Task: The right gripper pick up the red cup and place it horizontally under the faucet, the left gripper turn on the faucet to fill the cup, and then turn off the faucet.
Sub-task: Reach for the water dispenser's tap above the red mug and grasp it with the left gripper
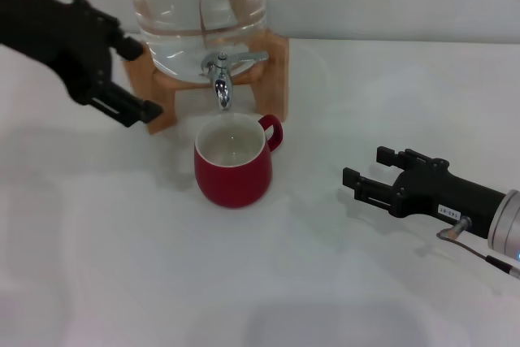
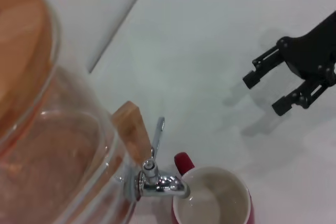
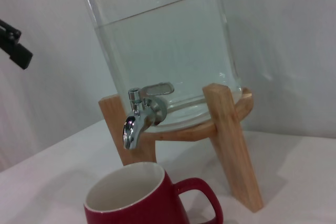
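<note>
The red cup (image 1: 233, 164) stands upright on the white table, its cream inside facing up, directly below the spout of the chrome faucet (image 1: 221, 77). The faucet's flat lever (image 1: 248, 58) points sideways. My left gripper (image 1: 138, 77) hovers open left of the faucet, beside the wooden stand, holding nothing. My right gripper (image 1: 366, 166) is open and empty low over the table, right of the cup and well apart from it. The left wrist view shows the faucet (image 2: 157, 183), the cup (image 2: 212, 203) and the right gripper (image 2: 265, 95). The right wrist view shows the faucet (image 3: 139, 116) over the cup (image 3: 136, 198).
The clear water jar (image 1: 199, 6) rests on a wooden stand (image 1: 166, 111) at the back of the table, its legs flanking the faucet. A white wall rises behind. One of the left gripper's fingers (image 3: 16, 51) shows at the right wrist view's edge.
</note>
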